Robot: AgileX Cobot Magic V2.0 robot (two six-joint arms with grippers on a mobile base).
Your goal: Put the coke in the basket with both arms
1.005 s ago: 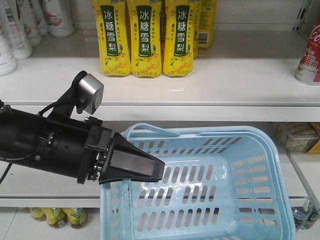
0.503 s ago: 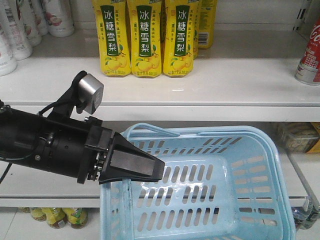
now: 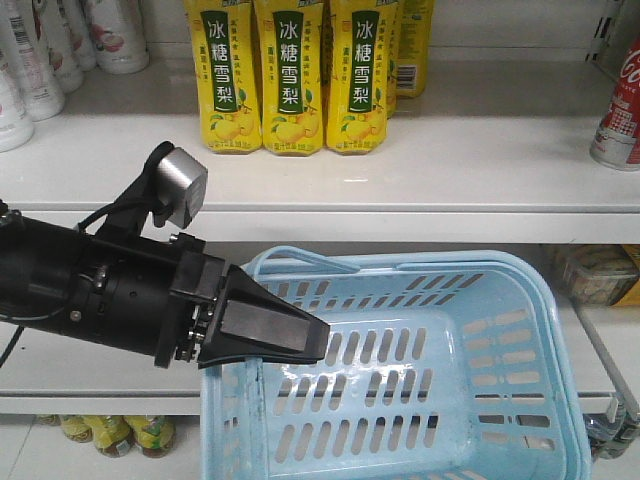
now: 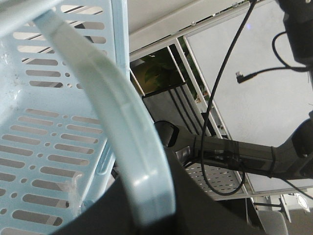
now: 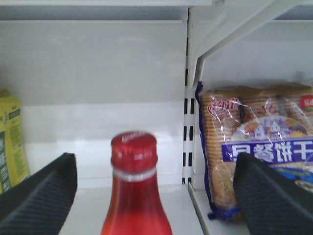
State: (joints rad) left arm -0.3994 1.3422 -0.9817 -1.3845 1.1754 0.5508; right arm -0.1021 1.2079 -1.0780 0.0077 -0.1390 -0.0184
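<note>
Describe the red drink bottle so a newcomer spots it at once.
Follow the white upper shelf, above the light blue plastic basket, to its far right end. The red drink bottle stands there, cut by the picture's edge: red-capped, white-scripted, silver-rimmed, unlike the yellow bottles further left.

Left pincer (image 3: 318, 345) closed, right pincer (image 5: 156, 193) spread wide

The front-facing view looks slightly down at a light blue slotted plastic basket (image 3: 450, 380), lower right, before white shelves (image 3: 470, 150). The left wrist view shares it, very close; the right wrist view faces a red-capped bottle (image 5: 134, 186), level and near.
</note>
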